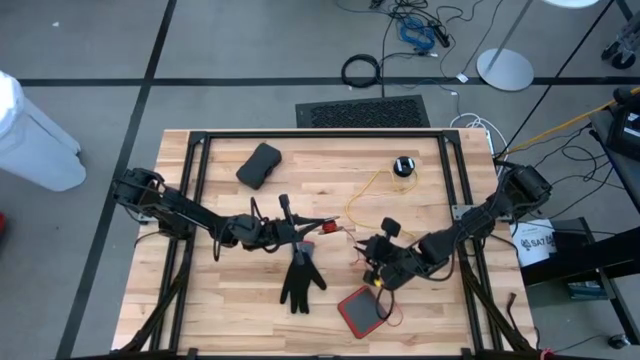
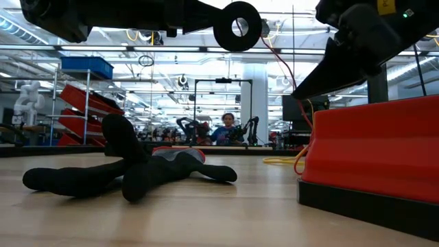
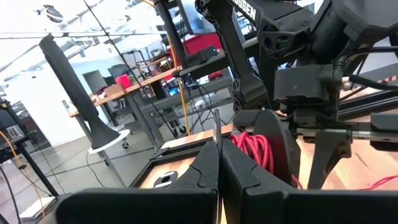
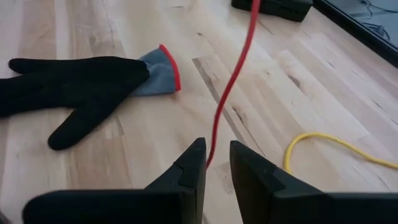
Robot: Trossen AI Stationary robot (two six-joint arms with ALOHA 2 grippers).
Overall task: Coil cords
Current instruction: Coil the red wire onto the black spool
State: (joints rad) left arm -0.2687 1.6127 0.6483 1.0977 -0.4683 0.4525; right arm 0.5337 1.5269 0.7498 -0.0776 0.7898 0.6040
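**Both grippers at a red cord above the table centre**

From above, the left gripper point(image 1: 322, 225) sits near the middle of the table point(image 1: 215, 300), just over the cuff of a black glove point(image 1: 301, 280) that lies flat with fingers toward the near edge. The right gripper point(image 1: 376, 272) is lower and to the right, beside a red tray point(image 1: 361, 311). A thin red cord point(image 1: 343, 231) runs between the two grippers. A yellow cord point(image 1: 372, 190) loops from there up to a small black puck point(image 1: 403, 166) near the far edge. A dark pouch point(image 1: 259, 165) lies far left of the puck.

The right wrist view adds what the overhead cannot: the fingers point(image 4: 186, 171) are nearly together with the red cord point(image 4: 231, 87) passing into the narrow gap, but the right gripper point(image 4: 214, 163) is not yet pinched on it. The glove point(image 4: 74, 84) with its grey, red-edged cuff and a bend of yellow cord point(image 4: 323, 143) lie on the wood beyond.

The left wrist view shows its own fingers point(image 3: 205, 171) pressed shut, tips pinching the thin rim of a spool. Past them red cord point(image 3: 255, 149) is wound on the spool.

The low view alone shows heights: both arms hang above the table, the glove point(image 2: 130, 168) lies flat, the tray point(image 2: 374, 147) stands close, and red cord point(image 2: 285, 72) drops from above toward yellow cord point(image 2: 281, 161) on the table. A person point(image 2: 226, 127) sits far behind.
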